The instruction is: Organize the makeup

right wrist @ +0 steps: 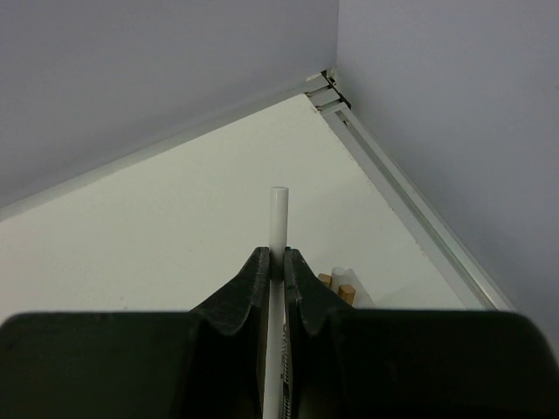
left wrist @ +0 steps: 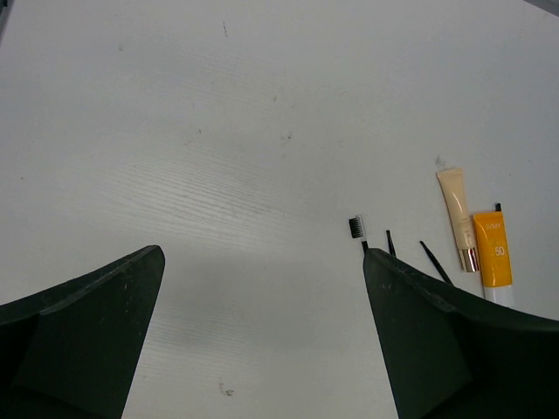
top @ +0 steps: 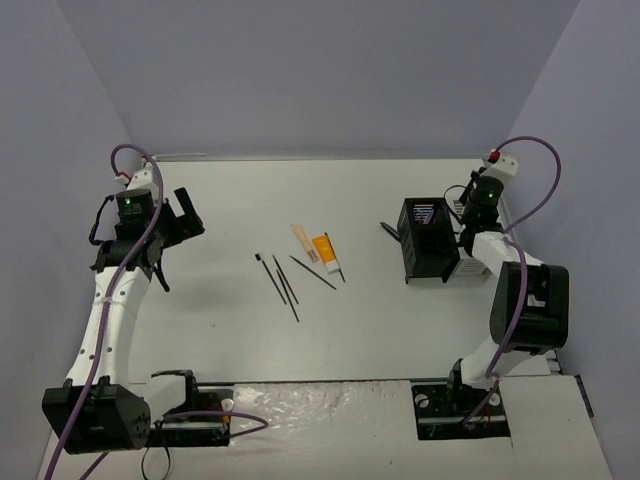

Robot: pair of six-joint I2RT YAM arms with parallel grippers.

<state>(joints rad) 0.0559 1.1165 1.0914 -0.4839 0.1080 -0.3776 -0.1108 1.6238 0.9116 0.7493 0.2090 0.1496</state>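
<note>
Where the overhead camera looks down, the desk (top: 250, 190) carries seven loose makeup items at its centre, between the two arms. These are five thin black sticks, one beige tube (top: 301, 239) and one orange tube (top: 324, 249) with a white cap.

The brush-tipped black stick (top: 271, 278) and two other black sticks (top: 287, 290) lie nearly parallel, long axes running far-left to near-right. The fourth black stick (top: 313, 273) slants flatter along the same diagonal. Both tubes lie on that diagonal too, just beside each other, with the orange tube's cap at its near-right end.

One black mesh holder (top: 430, 245) stands well to the right, and one short dark item (top: 388, 230) lies at its far-left corner. The holder's contents cannot be made out from above. The left end effector (top: 178, 245) hangs at the left with its jaws wide apart and holding nothing. The right end effector (top: 463, 212) is over the holder's far-right side.

From the left wrist camera, the left end effector (left wrist: 262, 336) gapes fully open over bare desk. The brush head (left wrist: 355, 227), three black stick tips, the beige tube (left wrist: 458, 218) and the orange tube (left wrist: 494, 253) lie to the right.

From the right wrist camera, the right end effector (right wrist: 272, 266) is clamped on one white stick (right wrist: 279, 214), which stands out past the fingertips toward the far corner. Two beige stick tips (right wrist: 336, 285) and one pale tip show just right of the fingers, but their container is hidden.
</note>
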